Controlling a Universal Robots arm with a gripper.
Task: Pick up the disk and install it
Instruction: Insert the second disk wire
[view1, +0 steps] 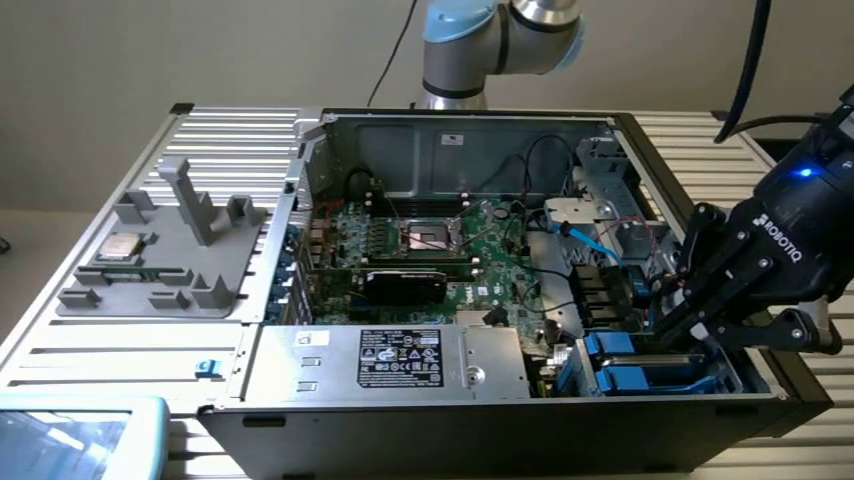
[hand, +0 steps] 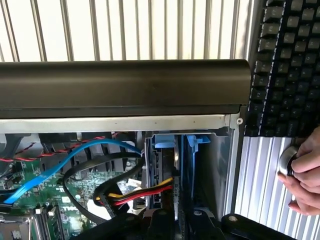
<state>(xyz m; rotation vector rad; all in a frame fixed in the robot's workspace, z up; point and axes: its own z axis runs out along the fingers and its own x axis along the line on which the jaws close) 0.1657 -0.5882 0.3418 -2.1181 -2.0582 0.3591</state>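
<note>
The disk (hand: 168, 170) stands on edge in the drive bay at the case's corner, its blue rail (hand: 169, 141) against the case wall. My gripper (hand: 167, 216) is shut on the disk's thin sides from above. In the exterior view my black gripper (view1: 665, 325) reaches down into the bay on the exterior view's right, just above blue drive carriers (view1: 627, 375).
Blue data cable (hand: 60, 170) and red-yellow-black power cable (hand: 142, 194) lie beside the bay over the motherboard (view1: 441, 240). The grey power-supply box (view1: 387, 360) fills the left half of the case's front. A grey fixture with a chip (view1: 120, 248) sits left. A person's hand (hand: 305, 172) and keyboard (hand: 285, 65) are outside the case.
</note>
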